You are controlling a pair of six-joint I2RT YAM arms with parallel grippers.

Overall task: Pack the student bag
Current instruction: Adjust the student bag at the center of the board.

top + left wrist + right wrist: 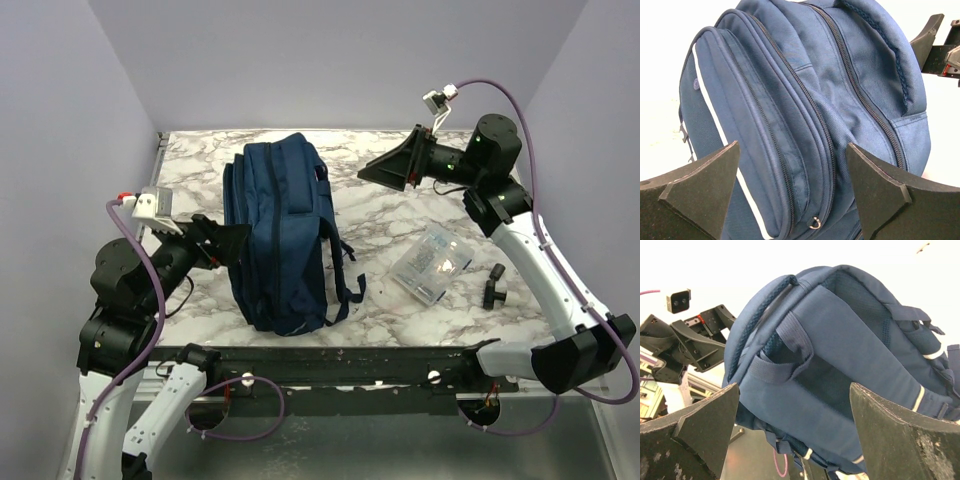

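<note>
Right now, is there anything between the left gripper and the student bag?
Nothing visible. The open left gripper sits next to the student bag, and its wrist view shows only the bag's zipped pockets ahead.

Looks like a robotics lab, more exactly a closed test cell. Boxed in on three sides by plain lavender panels [330,60]. Built around a marble-patterned table [390,215] with a black metal rail [350,362] bolted along its near edge. Fitted at that edge with two machine arms side by side, left arm [125,275] and right arm [530,245]. Wired with purple cables [516,100] looping in the open. Rigged with a small white camera [152,205] on the left wrist, another on the right. Laid out like an experiment: student bag [280,235] upright left of the table's middle, clear pouch [432,265] toward its right edge.
</note>
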